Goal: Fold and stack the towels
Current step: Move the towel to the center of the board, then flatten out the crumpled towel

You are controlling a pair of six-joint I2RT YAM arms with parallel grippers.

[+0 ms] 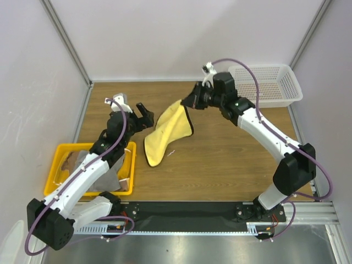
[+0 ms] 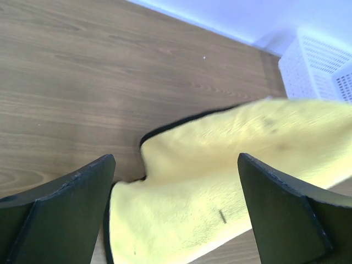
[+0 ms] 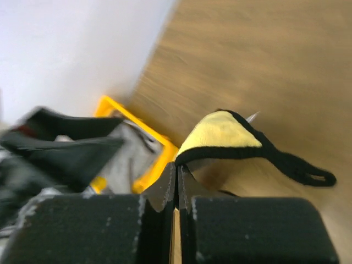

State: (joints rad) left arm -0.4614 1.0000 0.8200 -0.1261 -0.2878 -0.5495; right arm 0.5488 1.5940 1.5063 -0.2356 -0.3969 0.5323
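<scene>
The right gripper point(image 3: 176, 171), black fingers point(image 3: 161, 191) pressed together, pinches a black-edged corner of the plain yellow cloth towel point(image 1: 168, 135) and holds it raised. The rest drapes onto the wooden table point(image 1: 231, 165), just right of the yellow plastic tray point(image 1: 58, 159). The left gripper point(image 1: 144, 116), fingers spread wide and holding nothing, hovers between tray and towel.

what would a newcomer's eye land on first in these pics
The yellow towel stands out first, mid-way across the wooden table. It is lifted by one corner in the shut right gripper, and its lower end seems to rest on the wood. Next come the left gripper, wide open just left of it, and the bright yellow tray at the near left with a grey towel inside.
</scene>
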